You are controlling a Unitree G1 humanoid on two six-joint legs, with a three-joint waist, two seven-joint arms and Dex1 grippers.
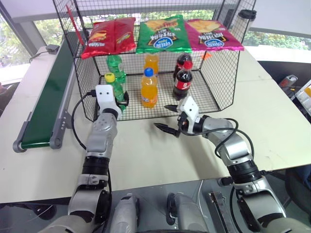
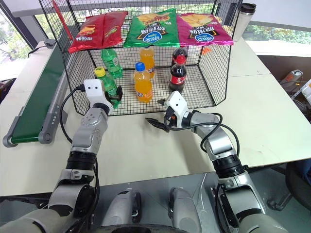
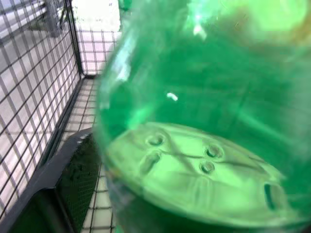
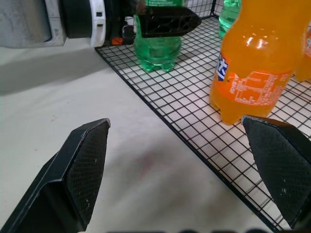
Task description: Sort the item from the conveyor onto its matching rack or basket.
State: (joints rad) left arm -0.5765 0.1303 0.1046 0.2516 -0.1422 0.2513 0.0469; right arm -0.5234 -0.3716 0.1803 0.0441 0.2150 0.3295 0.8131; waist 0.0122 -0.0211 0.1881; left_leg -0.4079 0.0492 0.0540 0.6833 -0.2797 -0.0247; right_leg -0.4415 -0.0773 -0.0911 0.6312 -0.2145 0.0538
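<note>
**Bottle standing at the front left of the cage, left fingers spread around it**

Fingers of the left gripper [image 4: 167,22] stand apart on either side of the yellow-capped green bottle [image 1: 115,90], one black finger [image 4: 165,21] lying across its body in the right wrist view; whether the pads press the plastic cannot be told. The bottle stands upright on the gridded floor, just inside the open front of the black wire cage [image 1: 221,82], near its left wall. Behind it stands a green-capped green bottle [image 1: 115,67] (a near twin); to its right an orange soda bottle with a blue cap [image 1: 148,89].

The right gripper [image 1: 167,118] hangs over the white table [image 1: 146,155] before the cage, its two fingers wide apart and holding nothing.

The conveyor [image 1: 46,97] runs along the table's left side, beside the cage, with nothing on its belt.
</note>
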